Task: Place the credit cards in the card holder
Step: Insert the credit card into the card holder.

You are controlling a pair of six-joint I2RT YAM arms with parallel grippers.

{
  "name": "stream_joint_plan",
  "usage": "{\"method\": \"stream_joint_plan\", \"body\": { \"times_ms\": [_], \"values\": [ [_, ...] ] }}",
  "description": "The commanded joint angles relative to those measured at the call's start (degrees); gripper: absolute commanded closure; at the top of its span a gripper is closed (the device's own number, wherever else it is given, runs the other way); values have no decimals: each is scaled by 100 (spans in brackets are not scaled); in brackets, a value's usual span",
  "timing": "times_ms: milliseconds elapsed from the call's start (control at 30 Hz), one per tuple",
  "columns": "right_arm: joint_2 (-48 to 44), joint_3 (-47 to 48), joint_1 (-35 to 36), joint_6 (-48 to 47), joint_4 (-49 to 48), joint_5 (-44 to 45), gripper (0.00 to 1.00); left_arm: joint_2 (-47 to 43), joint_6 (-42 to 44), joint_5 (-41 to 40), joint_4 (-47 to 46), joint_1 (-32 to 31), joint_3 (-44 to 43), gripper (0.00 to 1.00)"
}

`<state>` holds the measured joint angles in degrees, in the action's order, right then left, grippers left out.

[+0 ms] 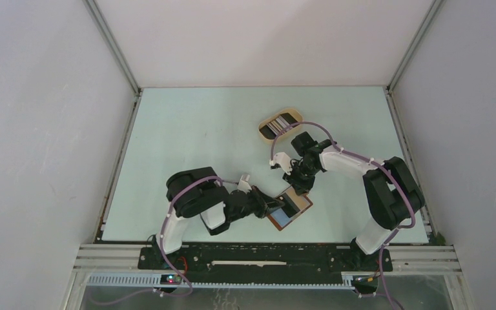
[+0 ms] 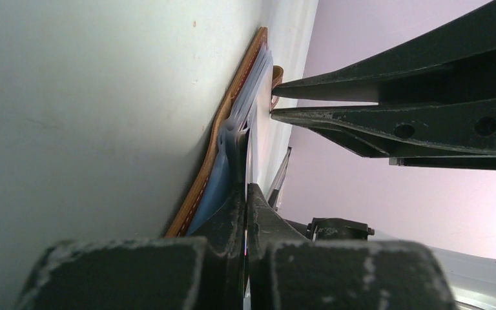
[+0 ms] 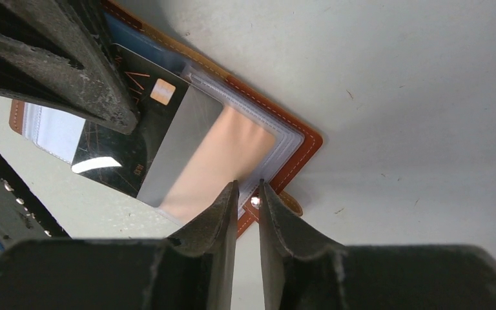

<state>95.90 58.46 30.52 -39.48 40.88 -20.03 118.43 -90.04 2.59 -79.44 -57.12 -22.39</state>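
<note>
Card holder [image 1: 299, 201] open on the table [image 1: 187, 142], near its front edge.
Top: spare cards [image 1: 279, 123] sit in the tray [image 1: 262, 133] behind. Left wrist: left fingers [image 2: 223, 223] pressed fully together beside its clear sleeves. Right wrist: they pinch the black card [image 3: 119, 139], half sleeved; right fingers [image 3: 216, 226] slightly apart at the tab [image 3: 279, 204], gripping nothing.

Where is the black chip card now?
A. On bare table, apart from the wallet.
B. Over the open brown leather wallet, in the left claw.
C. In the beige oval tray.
B: the black chip card lies across the open brown leather wallet, the left claw shut on it.
</note>
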Motion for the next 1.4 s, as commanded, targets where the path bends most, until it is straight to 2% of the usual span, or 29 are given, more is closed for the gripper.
{"method": "stream_joint_plan", "body": {
  "times_ms": [0, 333, 533, 600, 700, 1000, 1367],
  "values": [
    [-341, 106, 81, 133, 56, -279, 73, 111, -49, 67, 78, -45, -174, 97],
    [-1012, -21, 77, -155, 91, -829, 72, 159, -29, 56, 87, -45, -239, 92],
    [-1818, -432, 276, -1074, 230, -1854, 82, 175, -14, 74, 22, -45, -234, 91],
    [-2088, -648, 582, -1387, 147, -1928, 89, 172, -14, 82, 0, -45, -232, 91],
    [-2207, -936, 1007, -1880, -4, -1778, 100, 180, -1, 91, -24, -45, -224, 90],
    [-1658, -1126, 2094, -1660, -697, -581, 100, 188, 16, 100, -45, -45, -223, 86],
    [-1173, -1126, 2327, -1421, -1085, 316, 100, 189, 16, 106, -60, -49, -222, 83]
  ]
}}
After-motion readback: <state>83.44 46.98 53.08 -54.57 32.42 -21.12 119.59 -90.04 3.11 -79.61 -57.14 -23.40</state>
